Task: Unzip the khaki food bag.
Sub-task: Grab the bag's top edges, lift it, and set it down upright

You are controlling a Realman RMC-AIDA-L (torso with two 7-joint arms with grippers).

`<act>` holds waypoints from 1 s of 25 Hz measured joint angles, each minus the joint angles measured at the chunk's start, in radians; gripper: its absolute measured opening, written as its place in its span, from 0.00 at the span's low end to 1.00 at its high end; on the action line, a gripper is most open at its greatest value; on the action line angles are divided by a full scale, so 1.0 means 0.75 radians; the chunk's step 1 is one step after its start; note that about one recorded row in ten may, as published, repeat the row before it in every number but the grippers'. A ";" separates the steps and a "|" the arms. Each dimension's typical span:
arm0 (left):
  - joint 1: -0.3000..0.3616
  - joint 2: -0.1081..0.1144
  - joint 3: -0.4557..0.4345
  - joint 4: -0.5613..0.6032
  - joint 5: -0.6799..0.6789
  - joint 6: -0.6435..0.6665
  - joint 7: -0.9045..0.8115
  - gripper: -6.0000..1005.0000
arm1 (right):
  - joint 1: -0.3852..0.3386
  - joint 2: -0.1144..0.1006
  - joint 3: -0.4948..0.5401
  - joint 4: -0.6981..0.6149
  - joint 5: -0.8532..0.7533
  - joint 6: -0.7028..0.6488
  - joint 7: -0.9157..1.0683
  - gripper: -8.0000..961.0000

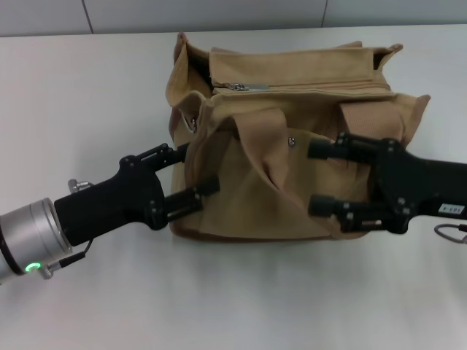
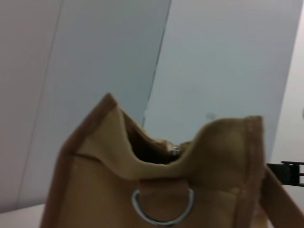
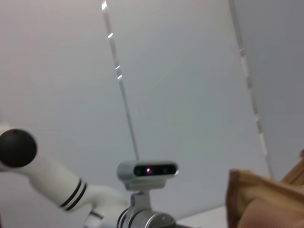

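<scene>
The khaki food bag [image 1: 248, 168] stands on the white table [image 1: 87, 95], a boxy tan canvas tote with its strap handles flopped over the front. Its silver zipper [image 1: 314, 87] runs along the top, with the pull [image 1: 237, 87] at the bag's left end. My left gripper [image 1: 193, 171] is open at the bag's left front corner, its fingers wide apart. My right gripper [image 1: 317, 177] is open against the bag's front face on the right. The left wrist view shows the bag's end [image 2: 95, 180], a metal D-ring [image 2: 163, 209] and a gap at the top.
A metal snap [image 1: 291, 141] sits on the front pocket. The right wrist view shows a bag corner [image 3: 259, 199] and the left arm's wrist camera [image 3: 147, 170]. The table's back edge meets a grey wall [image 1: 219, 14] just behind the bag.
</scene>
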 joint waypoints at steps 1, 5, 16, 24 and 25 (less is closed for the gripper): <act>0.000 0.000 0.000 0.000 0.000 0.000 0.000 0.69 | 0.000 0.000 0.000 0.000 0.000 0.000 0.000 0.89; -0.004 0.000 -0.003 -0.014 -0.016 -0.003 0.032 0.67 | -0.012 0.000 0.027 0.007 0.001 0.000 0.000 0.89; 0.008 0.001 0.004 -0.015 -0.016 -0.002 0.058 0.36 | -0.012 0.000 0.028 0.008 0.001 0.020 0.000 0.89; 0.020 0.003 -0.024 -0.025 -0.018 -0.002 0.067 0.06 | -0.010 0.000 0.029 0.008 0.001 0.025 0.000 0.89; 0.026 0.004 -0.043 -0.021 -0.021 -0.003 0.067 0.06 | -0.012 0.001 0.029 0.011 0.001 0.032 0.000 0.89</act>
